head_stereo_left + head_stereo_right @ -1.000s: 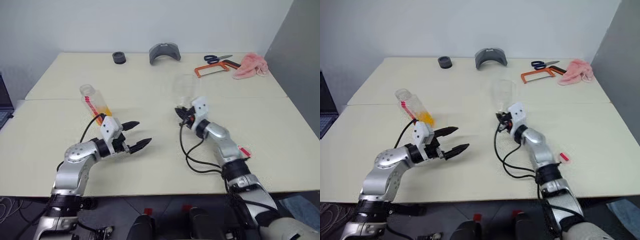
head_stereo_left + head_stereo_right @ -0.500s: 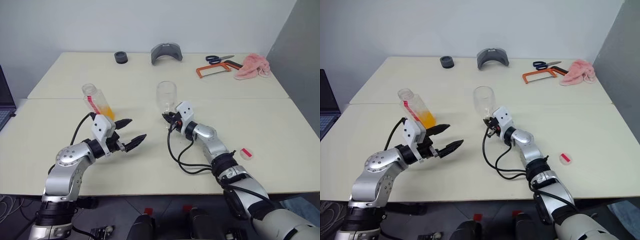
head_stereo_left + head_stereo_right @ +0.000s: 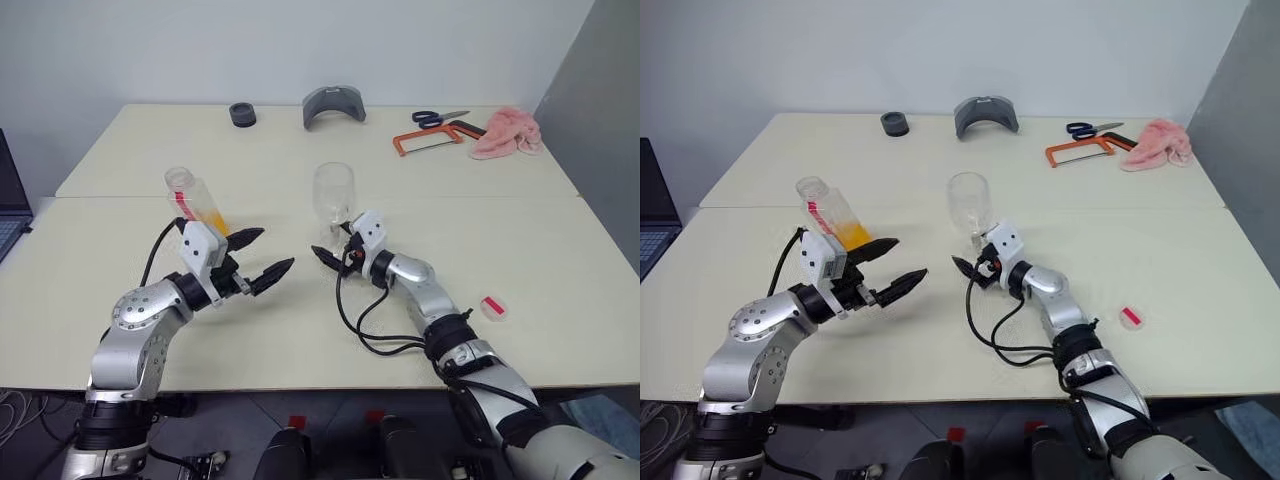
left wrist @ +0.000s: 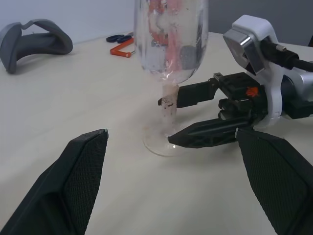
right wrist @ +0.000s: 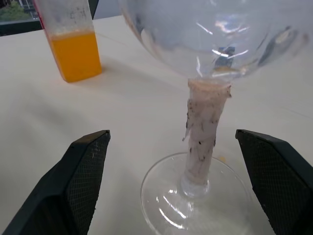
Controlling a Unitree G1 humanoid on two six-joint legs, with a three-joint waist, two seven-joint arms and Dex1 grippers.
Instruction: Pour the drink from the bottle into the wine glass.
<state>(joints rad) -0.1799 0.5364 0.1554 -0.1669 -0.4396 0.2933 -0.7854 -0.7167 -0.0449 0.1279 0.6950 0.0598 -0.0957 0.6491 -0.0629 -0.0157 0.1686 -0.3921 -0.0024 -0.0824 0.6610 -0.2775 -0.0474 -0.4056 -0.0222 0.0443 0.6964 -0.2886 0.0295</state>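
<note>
Orange drink (image 5: pixel 75 61) in bottle (image 3: pixel 194 203); wine glass (image 3: pixel 333 193) empty

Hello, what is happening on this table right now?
A two-armed robot is working on pouring juice. The wine glass stands upright on the table, and the right hand is open beside its stem, holding nothing. The left hand is open too, near the uncapped bottle of orange drink. The glass looks empty.

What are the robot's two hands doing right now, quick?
Left gripper: open, holding nothing.
Right gripper: open, fingers either side of the wine glass stem, not gripping.
</note>
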